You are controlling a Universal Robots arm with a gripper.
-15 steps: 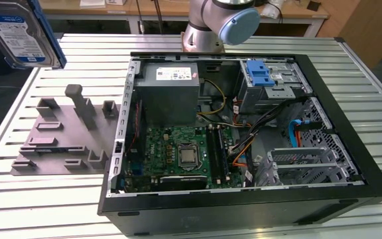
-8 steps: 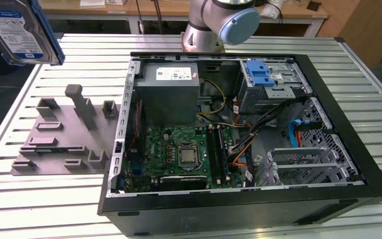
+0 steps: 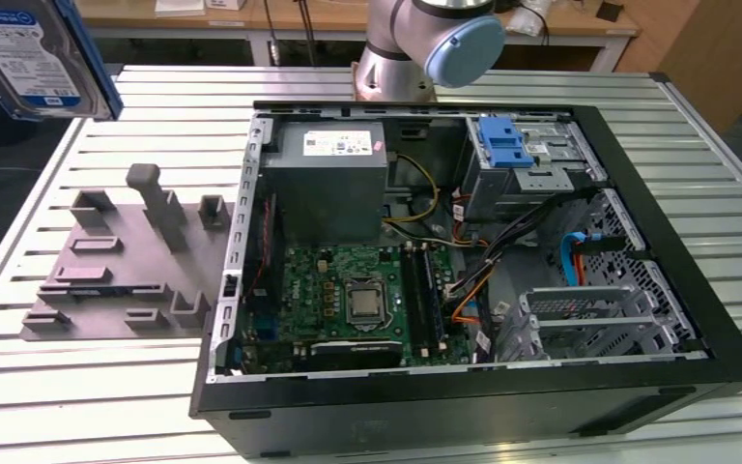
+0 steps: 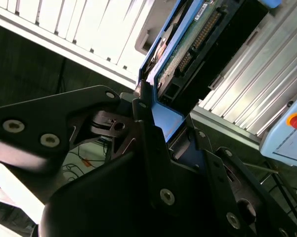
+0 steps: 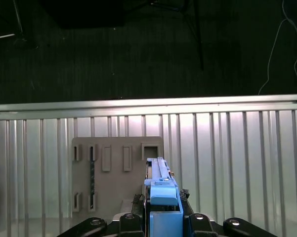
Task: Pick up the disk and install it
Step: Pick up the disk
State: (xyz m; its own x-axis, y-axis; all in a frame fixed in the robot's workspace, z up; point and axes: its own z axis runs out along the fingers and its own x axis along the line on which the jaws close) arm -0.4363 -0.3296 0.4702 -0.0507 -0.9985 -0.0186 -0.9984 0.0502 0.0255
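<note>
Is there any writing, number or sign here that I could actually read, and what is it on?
"DELL" can be read, on the green motherboard.
White-and-blue label on the disk: print too small.
White sticker on the grey power-supply box: print too small.
Small white label on the drive cage: print too small.

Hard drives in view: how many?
1. The disk hangs at the exterior view's upper left, outside the case, clamped in the gripper. The case's metal cages could hide another.
</note>
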